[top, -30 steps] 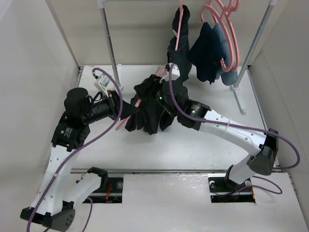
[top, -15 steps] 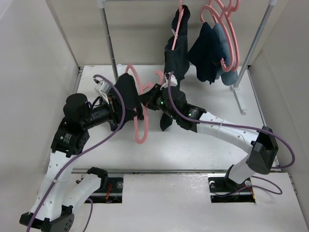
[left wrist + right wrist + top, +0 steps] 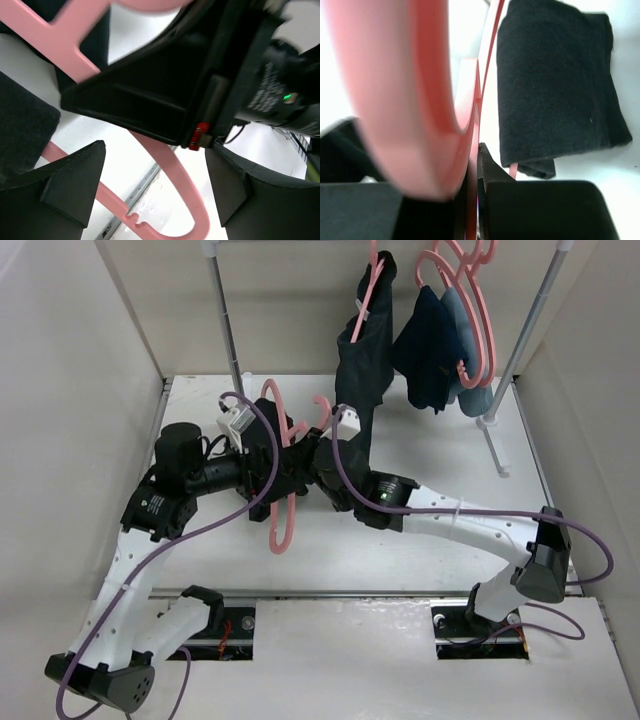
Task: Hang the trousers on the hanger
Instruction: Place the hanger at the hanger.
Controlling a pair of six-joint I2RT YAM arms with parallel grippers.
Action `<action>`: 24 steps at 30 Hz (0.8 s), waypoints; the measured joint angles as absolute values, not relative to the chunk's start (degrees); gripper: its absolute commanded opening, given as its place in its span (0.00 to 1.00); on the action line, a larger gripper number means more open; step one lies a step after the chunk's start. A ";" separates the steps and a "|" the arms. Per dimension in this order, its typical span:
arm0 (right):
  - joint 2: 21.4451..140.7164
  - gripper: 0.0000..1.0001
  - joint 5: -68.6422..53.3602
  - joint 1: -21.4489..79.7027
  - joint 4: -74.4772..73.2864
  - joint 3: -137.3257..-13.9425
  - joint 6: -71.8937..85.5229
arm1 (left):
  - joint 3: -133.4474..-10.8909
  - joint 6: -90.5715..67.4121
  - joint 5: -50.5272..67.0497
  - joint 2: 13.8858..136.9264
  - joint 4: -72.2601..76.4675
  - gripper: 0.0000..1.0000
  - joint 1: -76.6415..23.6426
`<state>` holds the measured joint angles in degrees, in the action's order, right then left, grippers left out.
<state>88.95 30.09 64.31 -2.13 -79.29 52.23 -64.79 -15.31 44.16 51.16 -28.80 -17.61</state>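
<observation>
The pink hanger hangs above the table's middle, with the black trousers bunched over its upper part. My right gripper is shut on the hanger's thin edge; folded black trousers cloth lies just beyond it. My left gripper stands open on the hanger's left. In the left wrist view its fingers straddle the hanger's curved bar without touching it. Trousers cloth shows at the left and the right gripper's black body close ahead.
A clothes rack stands at the back on two poles. A dark garment hangs from it on a pink hanger, beside navy and pale-blue clothes on several more pink hangers. A metal rail runs along the near edge.
My left gripper has opened and let go. My right gripper shut on the hanger before that. The hanger and trousers have shifted slightly toward the front, and both arms have drawn closer together.
</observation>
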 measured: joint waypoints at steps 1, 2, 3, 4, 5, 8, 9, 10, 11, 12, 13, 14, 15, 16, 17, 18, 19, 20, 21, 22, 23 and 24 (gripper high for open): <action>89.10 0.00 31.57 64.90 -3.40 -80.79 52.07 | -64.79 -14.85 44.36 51.13 -29.17 0.78 -17.91; 89.34 0.00 32.75 65.25 -4.29 -82.24 51.83 | -64.79 -14.37 44.51 51.07 -29.52 0.78 -18.35; 89.62 0.00 33.67 65.60 -4.64 -83.50 51.55 | -64.79 -13.80 44.66 51.05 -29.89 0.75 -18.83; 89.80 0.00 34.44 65.82 -5.19 -84.66 51.29 | -64.79 -13.26 44.75 51.05 -30.35 0.72 -19.25; 90.02 0.00 35.09 65.98 -5.78 -85.65 51.09 | -64.79 -12.73 44.80 51.05 -30.83 0.69 -19.57; 91.13 0.00 36.82 66.26 -7.38 -87.57 50.06 | -64.97 -10.92 45.01 51.35 -31.29 0.64 -19.92; 91.74 0.00 37.43 66.46 -7.55 -88.07 49.76 | -65.10 -10.28 44.86 51.62 -31.79 0.64 -19.92; 92.38 0.00 37.98 66.48 -7.55 -88.47 49.60 | -65.32 -9.76 44.60 52.05 -32.32 0.64 -19.92; 92.92 0.00 38.46 66.48 -7.66 -88.71 49.47 | -65.63 -9.26 44.14 52.64 -32.91 0.64 -19.92; 93.38 0.00 38.87 66.59 -7.77 -88.86 49.36 | -65.82 -8.82 43.57 53.04 -33.47 0.60 -19.92; 93.69 0.00 39.31 66.83 -7.84 -88.92 49.30 | -66.54 -8.58 43.11 54.30 -33.89 0.56 -19.92; 93.95 0.00 40.05 67.00 -8.19 -89.06 49.30 | -67.00 -8.25 43.35 55.09 -34.33 0.50 -19.92; 94.28 0.00 40.93 67.09 -8.69 -89.30 49.30 | -67.44 -7.97 43.33 55.57 -35.03 0.44 -20.16; 94.48 0.00 41.47 67.11 -8.86 -89.36 49.28 | -67.81 -7.75 43.16 55.88 -35.27 0.32 -20.40; 94.78 0.00 42.02 67.13 -9.04 -89.65 49.28 | -68.20 -7.66 43.79 56.16 -35.64 0.26 -20.69; 95.29 0.00 42.85 67.16 -9.10 -90.11 49.21 | -68.55 -7.66 43.27 56.38 -35.88 0.19 -20.99; 95.66 0.00 43.68 67.16 -9.34 -90.52 49.10 | -68.64 -7.68 42.72 56.47 -36.01 0.12 -20.99; 95.90 0.00 43.83 67.16 -9.43 -90.80 48.90 | -68.64 -7.55 42.76 56.66 -36.10 0.00 -20.88; 96.09 0.00 44.21 67.16 -9.58 -91.02 48.73 | -68.64 -7.46 42.70 56.88 -36.07 0.00 -20.86; 96.14 0.00 44.42 67.11 -9.93 -91.02 48.62 | -68.64 -7.40 42.65 57.01 -36.10 0.00 -20.88; 96.16 0.00 44.47 67.11 -10.04 -91.02 48.60 | -68.64 -7.35 42.70 57.14 -36.18 0.00 -20.88; 96.18 0.00 44.49 67.11 -10.07 -91.02 48.58 | -68.64 -7.33 42.68 57.14 -36.21 0.00 -20.88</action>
<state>96.18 44.49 67.11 -10.07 -91.02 48.58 -68.64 -7.33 42.68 57.14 -36.21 -20.88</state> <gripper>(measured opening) 0.124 0.315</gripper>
